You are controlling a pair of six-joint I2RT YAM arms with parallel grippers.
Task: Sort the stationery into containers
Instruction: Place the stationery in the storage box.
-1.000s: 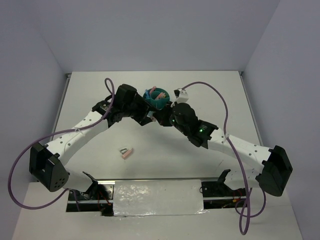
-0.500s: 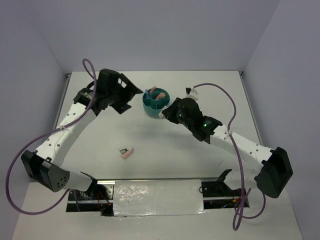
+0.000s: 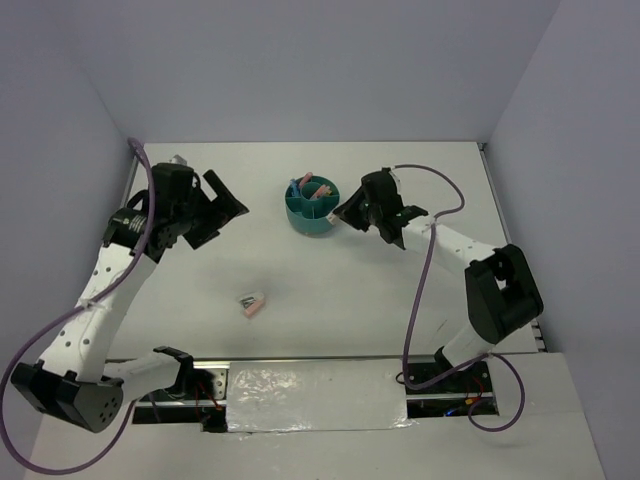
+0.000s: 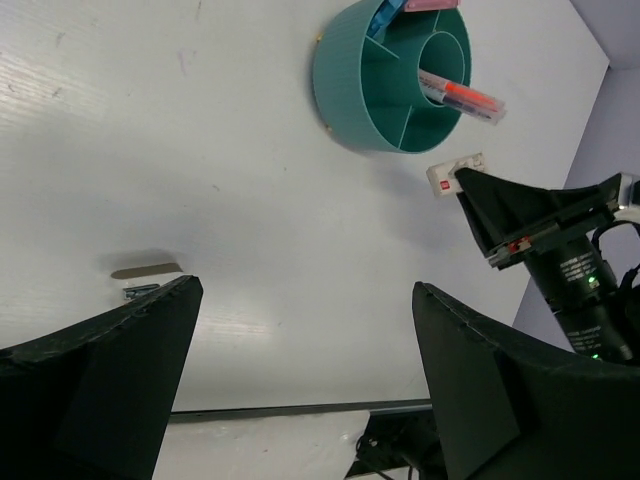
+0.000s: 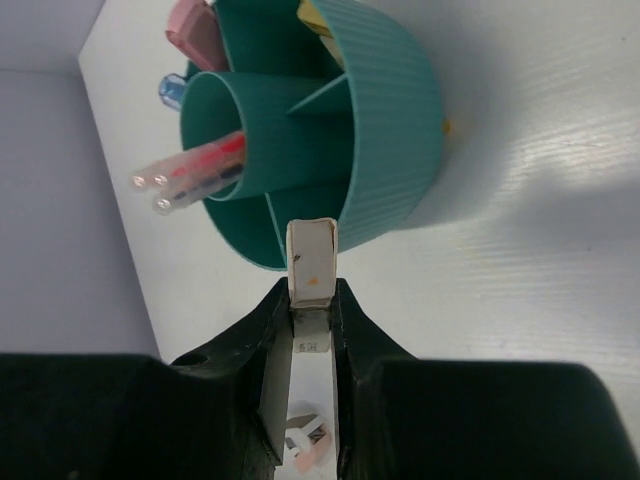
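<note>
The round teal tub (image 3: 312, 208) stands at the back middle of the table, with pink-white pens (image 5: 195, 170) in its centre tube and a pink block (image 5: 195, 30) and a light-blue capsule (image 5: 172, 92) in outer compartments. My right gripper (image 3: 344, 213) hovers just right of the tub, shut on a small white block (image 5: 311, 262) that pokes out past its fingertips beside the tub's wall. That block (image 4: 455, 172) has a red mark. Far to the left, my left gripper (image 3: 226, 220) is wide open and holds nothing. A pink-white block (image 3: 252, 303) lies loose on the table.
Purple cables loop off both arms. A foil-covered strip (image 3: 315, 395) runs along the near edge, and grey walls close in the table's sides.
The left arm has swung away from the tub to the left and its jaws have opened wide. The right gripper has shifted from the tub's front to its right side, still holding the block.
</note>
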